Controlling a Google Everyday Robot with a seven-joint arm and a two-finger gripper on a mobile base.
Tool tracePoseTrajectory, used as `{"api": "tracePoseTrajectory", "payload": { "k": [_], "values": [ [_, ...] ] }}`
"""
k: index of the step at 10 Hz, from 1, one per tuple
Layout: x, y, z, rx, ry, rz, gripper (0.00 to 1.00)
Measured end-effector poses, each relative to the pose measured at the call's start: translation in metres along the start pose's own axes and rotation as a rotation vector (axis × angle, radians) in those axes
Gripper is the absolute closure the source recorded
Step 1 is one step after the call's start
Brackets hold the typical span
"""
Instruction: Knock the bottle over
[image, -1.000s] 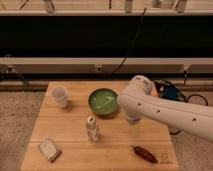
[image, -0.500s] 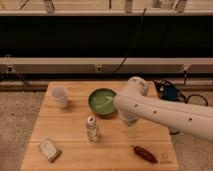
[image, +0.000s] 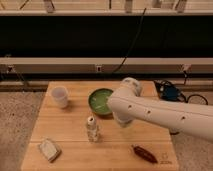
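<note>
On the wooden table (image: 75, 155), a white cup (image: 60, 96) stands at left, the bottle (image: 92, 129) upright mid-table below a green bowl (image: 100, 100), the gripper (image: 121, 120) near its right, whether wide or narrow impossible to tell.

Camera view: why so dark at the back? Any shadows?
In the camera view, light falls on the pale wooden table; the band behind is unlit, black. The small clear plastic bottle with a white cap throws a soft shadow at its foot. The tool hangs right of it, under the end of the white arm, beside the round green bowl, shading the wood.
</note>
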Motion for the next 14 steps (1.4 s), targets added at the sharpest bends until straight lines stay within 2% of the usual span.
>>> {"api": "tracePoseTrajectory", "payload": {
  "k": [1, 2, 4, 5, 7, 8, 9, 11, 14],
  "values": [
    [-0.001, 0.000, 0.000, -0.001, -0.002, -0.005, 0.32],
    [-0.003, 0.000, 0.000, -0.004, -0.010, -0.015, 0.45],
    [-0.006, -0.001, 0.000, -0.008, -0.018, -0.027, 0.62],
    [-0.010, -0.002, 0.001, -0.008, -0.024, -0.034, 0.75],
    [-0.016, -0.004, 0.001, -0.014, -0.037, -0.060, 0.93],
    [-0.024, -0.006, 0.001, -0.022, -0.043, -0.079, 0.99],
    [-0.038, -0.012, 0.001, -0.022, -0.058, -0.108, 1.00],
    [-0.049, -0.016, 0.001, -0.031, -0.059, -0.133, 1.00],
    [-0.090, -0.028, -0.001, -0.039, -0.073, -0.199, 1.00]
  ]
}}
